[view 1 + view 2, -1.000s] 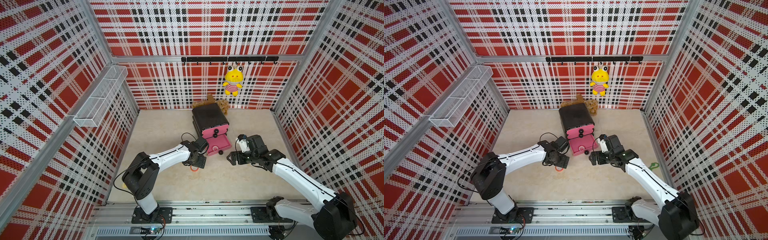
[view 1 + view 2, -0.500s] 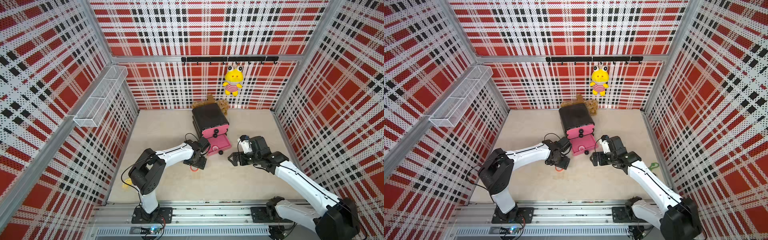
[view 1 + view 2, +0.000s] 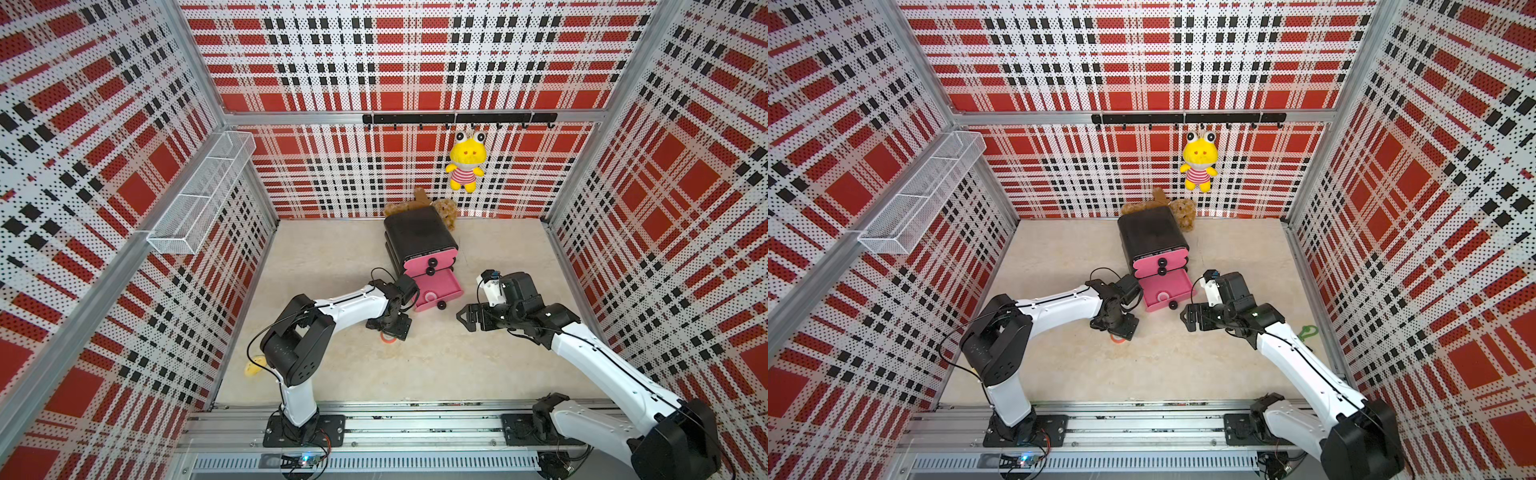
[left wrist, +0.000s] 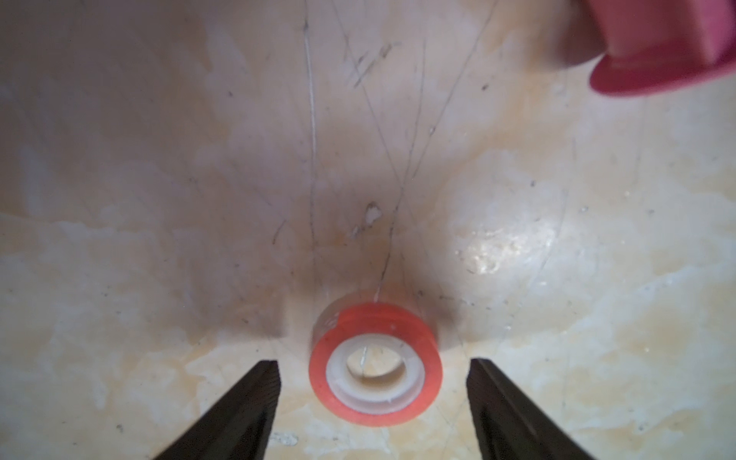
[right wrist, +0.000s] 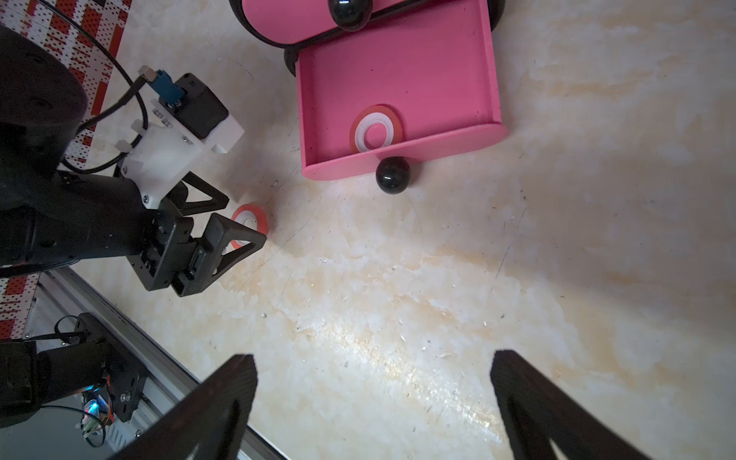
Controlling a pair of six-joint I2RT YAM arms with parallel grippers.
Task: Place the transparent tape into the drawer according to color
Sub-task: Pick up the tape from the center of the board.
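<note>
A red-orange transparent tape ring (image 4: 375,392) with a pale core lies flat on the floor between my left gripper's two fingers. My left gripper (image 4: 374,361) is open, with a gap on each side of the ring. Both top views show it pointing down over the ring (image 3: 389,340) (image 3: 1118,340), just left of the drawer cabinet (image 3: 419,237). The bottom drawer (image 3: 446,282) is pulled out and holds another red-orange ring (image 5: 375,128). My right gripper (image 5: 374,356) hovers open and empty to the right of the drawer (image 3: 465,318).
A white mesh basket (image 3: 199,195) hangs on the left wall. A yellow plush (image 3: 465,162) hangs from the rear hook rail, and brown plush toys (image 3: 444,210) sit behind the cabinet. A yellow item (image 3: 253,365) lies at the floor's left edge, a green one (image 3: 1307,332) at its right.
My left arm's elbow has swung toward the middle and its jaws have narrowed around the red-orange ring on the floor. The right arm has hardly moved.
</note>
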